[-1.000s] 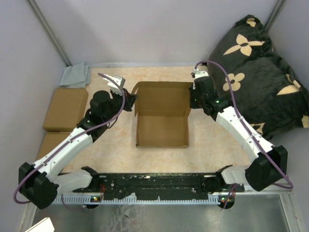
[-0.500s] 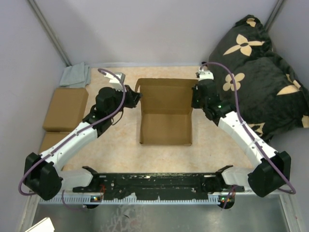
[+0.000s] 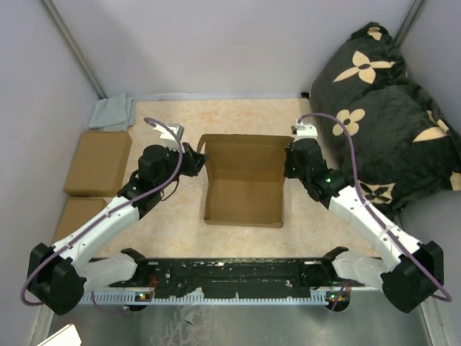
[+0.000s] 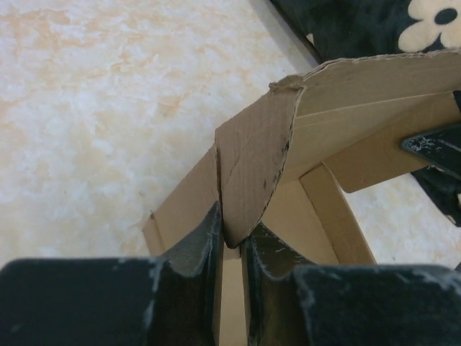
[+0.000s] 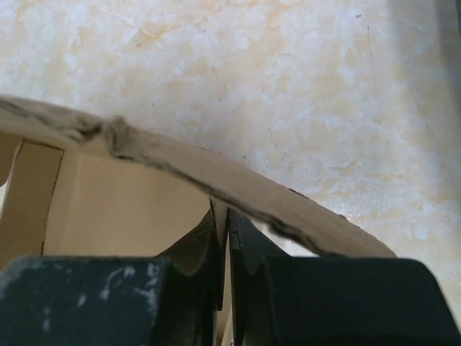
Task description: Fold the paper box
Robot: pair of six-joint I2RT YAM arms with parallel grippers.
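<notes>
The paper box [image 3: 243,182] is a brown cardboard blank, partly set up, open on top, in the middle of the table. My left gripper [image 3: 199,160] is starting to open on its upper left side flap; the left wrist view shows the rounded flap [image 4: 252,173] between the fingers. My right gripper [image 3: 288,160] is shut on the upper right wall; the right wrist view shows a thin cardboard edge [image 5: 223,216] clamped between the fingers, under a curved flap [image 5: 216,176]. The lid panel stands at the back.
Two ready-made brown boxes [image 3: 97,163] lie at the left edge, one nearer [image 3: 68,214]. A grey cloth [image 3: 112,113] lies at the back left. A black flowered cushion [image 3: 382,108] fills the right side. The arm bases' rail [image 3: 230,274] runs along the near edge.
Both grippers and the box shifted toward the back, then came back slightly toward the near edge and left. The right grip on the box stayed shut; the left began to open.
</notes>
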